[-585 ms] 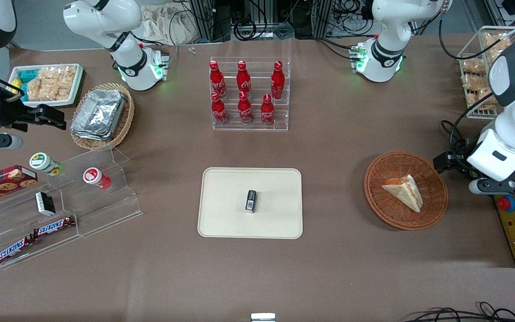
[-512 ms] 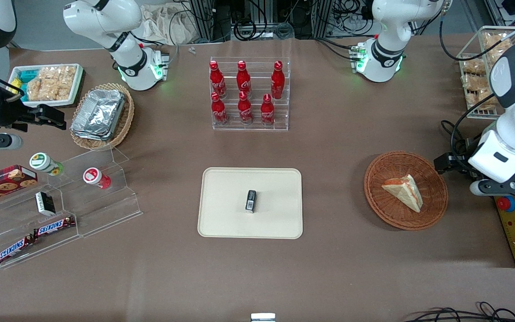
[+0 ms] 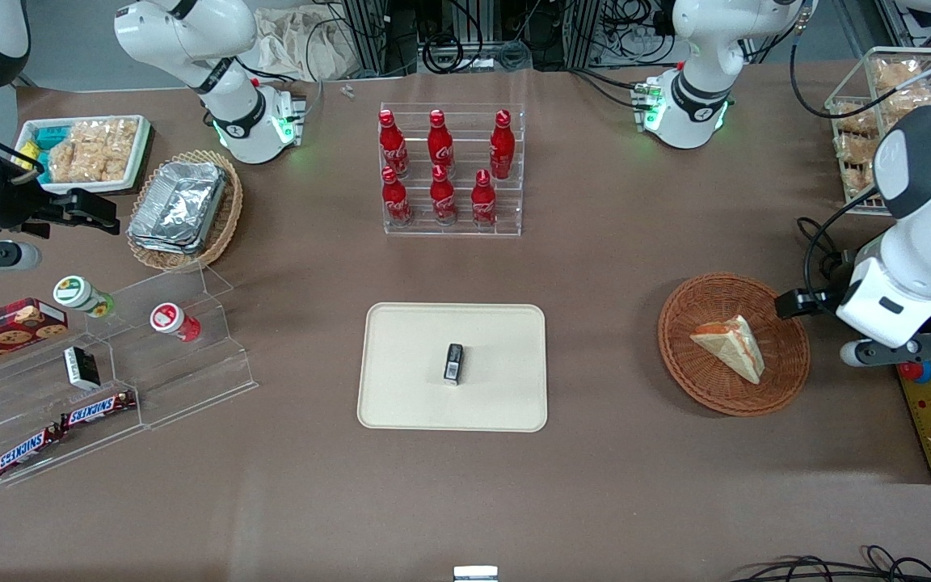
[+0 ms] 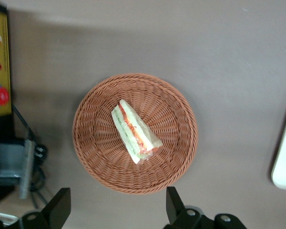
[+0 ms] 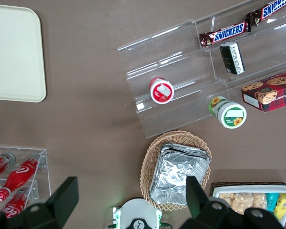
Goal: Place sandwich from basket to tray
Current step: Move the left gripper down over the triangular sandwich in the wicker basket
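Below my gripper (image 4: 117, 210), just past the tips of my spread fingers (image 4: 174, 205), sits the basket (image 4: 181, 114), and the sandwich (image 4: 133, 131) lies on its woven bottom, a little off centre, its filling edge turned upward. My jaws stand wide apart and hold nothing; they are clear of both the wicker rim and the wrap.

From the front view, my gripper (image 3: 793, 305) hangs over the basket's (image 3: 696, 380) rim on the working arm's side, with the sandwich (image 3: 730, 346) still a short way inward from my fingertips. The tray (image 3: 409, 396) rests well apart from my jaws, toward the middle of the table, and a small dark box (image 3: 453, 362) already lies near its centre.

As I judge it, the task has barely begun: nothing is grasped, nothing lifted. Left for me are centring over the wedge, coming down, closing on the wrapped bread, lifting it clear of the rim, carrying it across, and setting it on a bare part of the tray beside that box.
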